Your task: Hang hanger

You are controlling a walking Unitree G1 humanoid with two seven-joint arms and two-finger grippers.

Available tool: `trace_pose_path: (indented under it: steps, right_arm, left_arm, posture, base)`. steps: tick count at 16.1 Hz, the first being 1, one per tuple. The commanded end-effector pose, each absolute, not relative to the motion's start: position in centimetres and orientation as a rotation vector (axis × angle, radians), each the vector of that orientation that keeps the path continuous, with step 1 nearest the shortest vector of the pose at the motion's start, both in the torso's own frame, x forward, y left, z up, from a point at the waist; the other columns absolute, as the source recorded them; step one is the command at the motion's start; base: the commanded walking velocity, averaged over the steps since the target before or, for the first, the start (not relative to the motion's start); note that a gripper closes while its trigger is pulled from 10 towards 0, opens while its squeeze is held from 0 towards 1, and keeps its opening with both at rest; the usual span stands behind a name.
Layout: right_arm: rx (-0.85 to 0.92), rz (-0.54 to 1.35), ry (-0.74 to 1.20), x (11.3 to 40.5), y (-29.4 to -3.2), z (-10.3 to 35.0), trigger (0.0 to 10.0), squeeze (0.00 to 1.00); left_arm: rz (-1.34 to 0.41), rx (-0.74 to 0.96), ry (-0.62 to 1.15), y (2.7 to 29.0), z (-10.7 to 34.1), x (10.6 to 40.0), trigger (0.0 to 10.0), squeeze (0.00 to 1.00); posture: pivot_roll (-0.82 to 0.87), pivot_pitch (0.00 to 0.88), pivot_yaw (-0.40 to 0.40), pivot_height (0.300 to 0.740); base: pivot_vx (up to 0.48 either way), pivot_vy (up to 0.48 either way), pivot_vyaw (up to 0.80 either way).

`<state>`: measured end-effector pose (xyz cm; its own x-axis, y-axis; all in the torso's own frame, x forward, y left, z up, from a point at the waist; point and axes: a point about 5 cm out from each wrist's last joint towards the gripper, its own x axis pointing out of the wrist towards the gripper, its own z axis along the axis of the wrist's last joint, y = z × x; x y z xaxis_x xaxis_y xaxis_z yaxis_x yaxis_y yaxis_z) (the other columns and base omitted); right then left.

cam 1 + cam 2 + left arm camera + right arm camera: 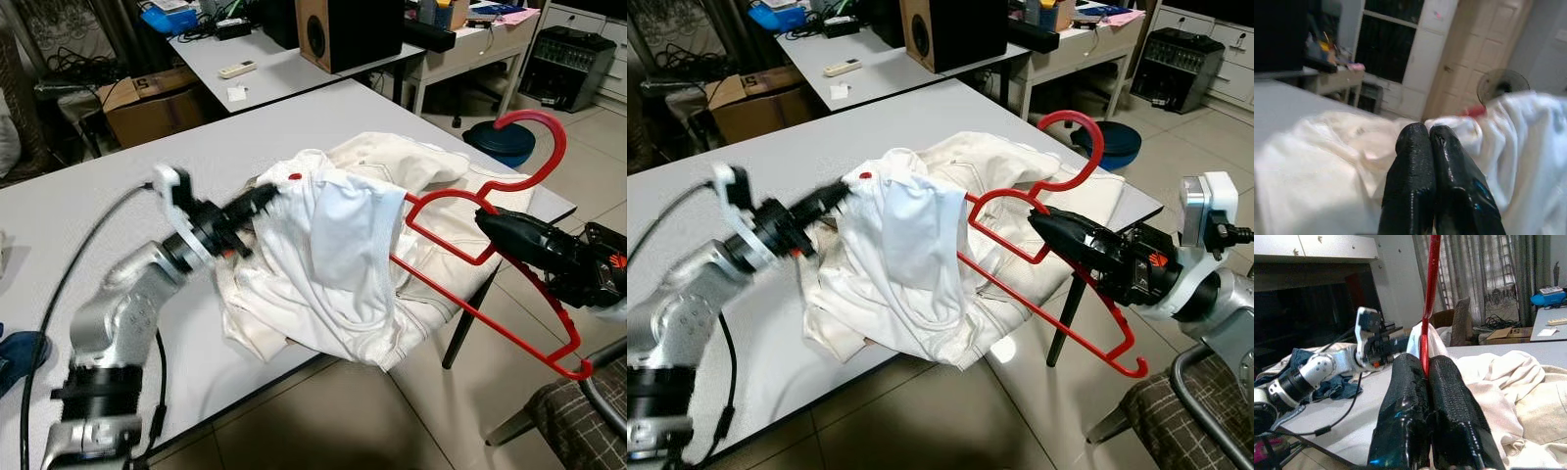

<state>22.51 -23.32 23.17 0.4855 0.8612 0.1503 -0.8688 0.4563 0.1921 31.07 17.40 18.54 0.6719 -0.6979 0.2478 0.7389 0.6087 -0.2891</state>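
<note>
While half inside the garment (333,264), the hanger (470,264) seems clamped in the right tool (487,227).

clothes (333,264) on the table (88,196), hanging over its near edge | hanger (490,255) sticks out right of them, past the table | left gripper (263,200) at their left side, maybe touching | speaker (343,29) on table behind
</note>
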Motion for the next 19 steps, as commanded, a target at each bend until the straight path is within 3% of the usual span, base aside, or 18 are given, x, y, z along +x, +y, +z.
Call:
trace_pose_path:
  steps: [1,6,12,17,19]
  right_arm:
    - [0.229,1.075,-0.029,22.6,-23.3,23.4,10.0,0.00]
    - [0.216,1.076,-0.007,22.6,-23.1,23.0,10.0,0.00]
    - [0.196,1.078,0.018,22.5,-22.8,22.7,10.0,0.00]
    - [0.152,1.060,0.066,22.6,-22.7,22.1,10.0,0.00]
    - [0.041,1.001,0.167,23.2,-22.8,20.6,10.0,0.00]
  left_arm:
    - [-0.782,-0.396,-0.170,18.5,19.5,31.4,0.0,0.00]
    - [-0.685,-0.432,-0.271,19.4,20.8,32.3,0.0,0.00]
    - [-0.453,-0.445,-0.345,20.8,21.5,34.4,0.0,0.00]
    - [-0.585,-0.449,-0.377,19.2,22.1,33.9,0.0,0.00]
    - [-0.573,-0.484,-0.404,19.2,22.8,34.0,0.0,0.00]
  posture:
    - [-0.16,0.000,0.122,0.740]
    - [-0.15,0.000,0.122,0.740]
    - [-0.16,0.000,0.129,0.740]
    - [-0.15,0.000,0.128,0.740]
    - [-0.15,0.000,0.128,0.740]
  base:
    - [0.000,0.000,0.00]
    - [0.000,0.000,0.00]
    - [0.000,0.000,0.00]
    - [0.000,0.000,0.00]
    - [0.000,0.000,0.00]
